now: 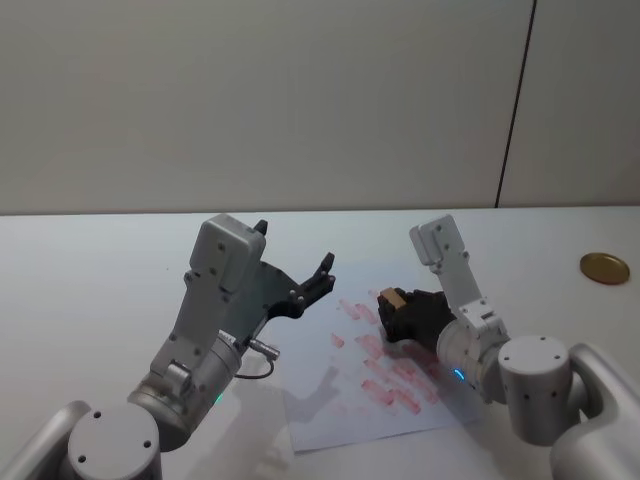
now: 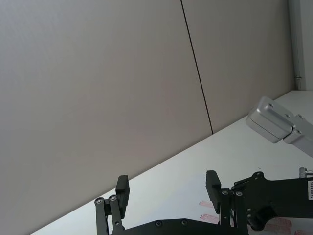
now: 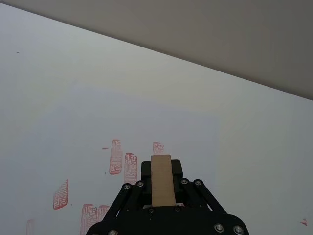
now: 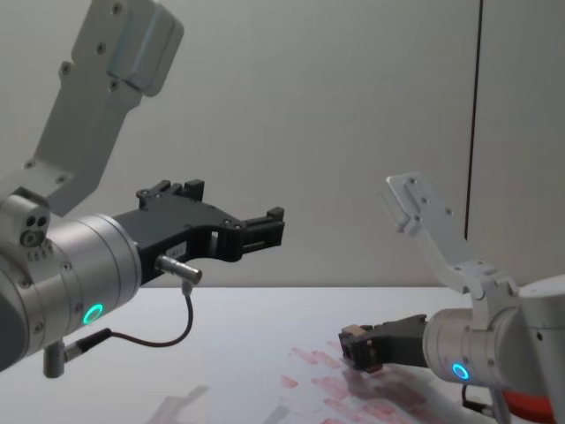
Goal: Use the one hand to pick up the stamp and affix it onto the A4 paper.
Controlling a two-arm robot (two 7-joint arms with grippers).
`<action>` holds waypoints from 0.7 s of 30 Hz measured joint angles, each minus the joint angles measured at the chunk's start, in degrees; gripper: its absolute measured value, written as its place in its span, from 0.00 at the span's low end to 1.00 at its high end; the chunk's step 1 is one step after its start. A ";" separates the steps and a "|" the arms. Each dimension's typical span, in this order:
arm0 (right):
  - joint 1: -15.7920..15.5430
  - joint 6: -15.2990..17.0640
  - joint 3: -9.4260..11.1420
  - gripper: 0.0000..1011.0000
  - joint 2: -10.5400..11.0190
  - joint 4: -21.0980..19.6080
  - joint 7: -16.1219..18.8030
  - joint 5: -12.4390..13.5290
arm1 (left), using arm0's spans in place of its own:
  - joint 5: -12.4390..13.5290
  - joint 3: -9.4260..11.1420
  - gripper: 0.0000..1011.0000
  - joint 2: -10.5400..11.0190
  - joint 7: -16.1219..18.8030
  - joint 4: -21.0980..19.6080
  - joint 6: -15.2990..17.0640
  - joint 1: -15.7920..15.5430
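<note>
With our right hand (image 1: 389, 300) pinching the stamp (image 3: 162, 181) low over the paper (image 1: 335, 400) on the desk (image 1: 100, 260) and our left hand (image 2: 167, 181) spread idle in the air, we should lower it flat onto a bare patch and press evenly.

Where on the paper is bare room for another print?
Bare: near left part of the A4 paper, between the red prints and its left edge. Crowded: middle band by the stamp in the right gripper. Left gripper hangs raised.

No legible text or labels
</note>
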 joint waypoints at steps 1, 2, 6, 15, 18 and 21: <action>0.04 0.07 0.00 0.22 -0.01 0.07 0.02 0.00 | 0.00 0.00 0.98 0.00 0.00 0.00 0.00 0.00; 0.11 0.11 0.00 0.22 -0.02 0.22 0.03 0.00 | 0.00 0.00 0.98 0.00 0.00 0.00 0.00 0.00; 0.26 0.32 0.03 0.22 -0.06 0.56 0.08 -0.02 | 0.00 0.00 0.98 0.00 0.00 0.00 0.00 0.00; 0.36 0.51 0.12 0.22 -0.06 0.91 0.08 -0.04 | 0.00 0.00 0.98 0.00 0.00 0.00 0.00 0.00; 0.29 0.51 0.17 0.22 -0.01 0.81 -0.02 0.04 | 0.00 0.00 0.98 0.00 0.00 0.00 0.00 0.00; -0.02 0.52 0.21 0.22 0.11 -0.05 -0.24 0.27 | 0.00 0.00 0.98 0.00 0.00 0.00 0.00 0.00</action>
